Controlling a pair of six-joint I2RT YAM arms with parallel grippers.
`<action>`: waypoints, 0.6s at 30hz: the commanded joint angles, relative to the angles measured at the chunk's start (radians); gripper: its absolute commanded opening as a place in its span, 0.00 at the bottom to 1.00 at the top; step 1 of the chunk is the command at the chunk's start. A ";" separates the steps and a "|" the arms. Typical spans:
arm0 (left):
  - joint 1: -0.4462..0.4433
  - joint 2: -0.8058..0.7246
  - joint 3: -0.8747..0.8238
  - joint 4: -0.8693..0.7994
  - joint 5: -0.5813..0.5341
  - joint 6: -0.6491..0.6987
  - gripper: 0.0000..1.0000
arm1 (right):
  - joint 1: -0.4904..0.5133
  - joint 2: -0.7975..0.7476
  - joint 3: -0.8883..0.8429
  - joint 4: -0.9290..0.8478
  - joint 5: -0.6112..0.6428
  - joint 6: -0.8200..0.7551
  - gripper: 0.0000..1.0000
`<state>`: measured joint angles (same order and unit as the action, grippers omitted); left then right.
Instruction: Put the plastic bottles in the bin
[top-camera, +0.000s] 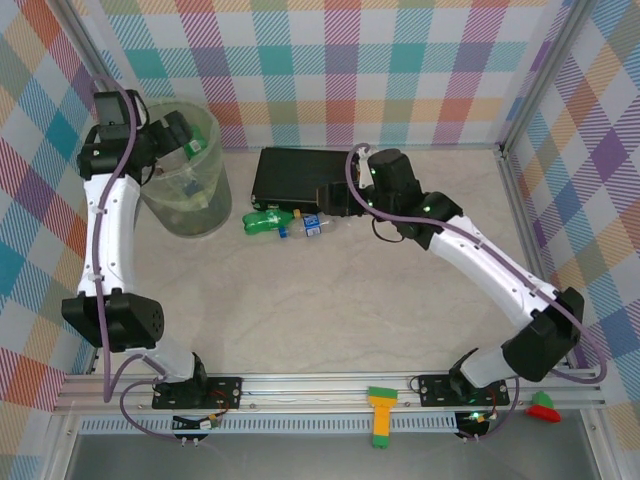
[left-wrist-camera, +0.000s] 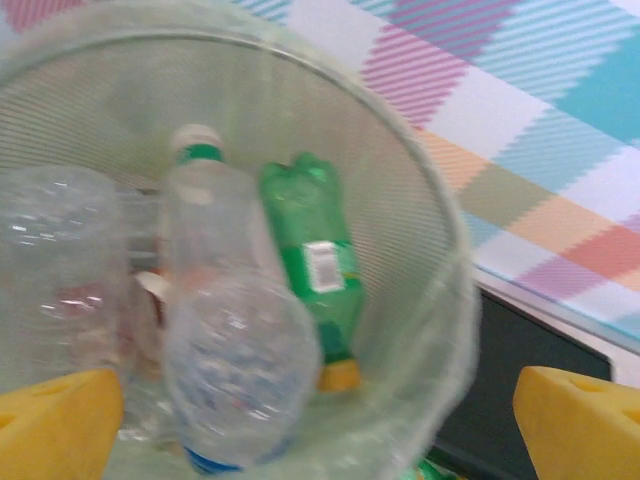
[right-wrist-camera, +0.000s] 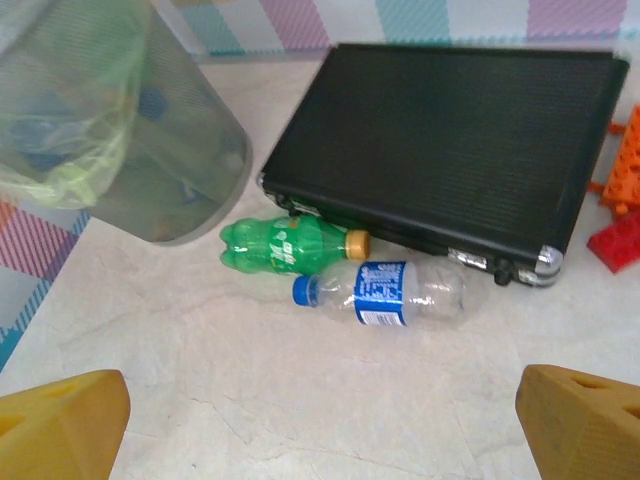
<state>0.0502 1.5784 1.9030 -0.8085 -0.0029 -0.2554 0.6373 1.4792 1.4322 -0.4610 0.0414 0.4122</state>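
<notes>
Plastic bottles, a green bottle (right-wrist-camera: 290, 245) and a clear bottle (right-wrist-camera: 390, 292), lie side by side by the black case (right-wrist-camera: 450, 140), more sit in the bin (left-wrist-camera: 420, 200) under the open left gripper (left-wrist-camera: 320, 430), and the wide-open right gripper (right-wrist-camera: 320, 420) risks knocking one rolling because they crowd together.

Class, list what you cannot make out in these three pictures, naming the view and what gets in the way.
- Number of bottles in the bin: the left wrist view is blurred and they overlap; from above, the left arm covers part of the bin.
- Toy pieces: cut off by the right edge of the right wrist view.
- Print on the blue-labelled bottle: too small to read, right wrist view.
</notes>
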 joint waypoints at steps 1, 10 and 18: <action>-0.065 -0.058 -0.050 -0.010 0.042 -0.036 1.00 | -0.045 0.032 -0.021 0.003 -0.090 0.105 0.99; -0.220 -0.177 -0.241 0.039 0.044 -0.097 1.00 | -0.115 0.161 -0.095 0.143 -0.230 0.394 0.96; -0.269 -0.237 -0.325 -0.016 0.058 -0.113 0.99 | -0.113 0.342 -0.136 0.346 -0.269 0.668 0.81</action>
<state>-0.2031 1.3849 1.5986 -0.8104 0.0383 -0.3515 0.5179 1.7741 1.3029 -0.2363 -0.1917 0.9337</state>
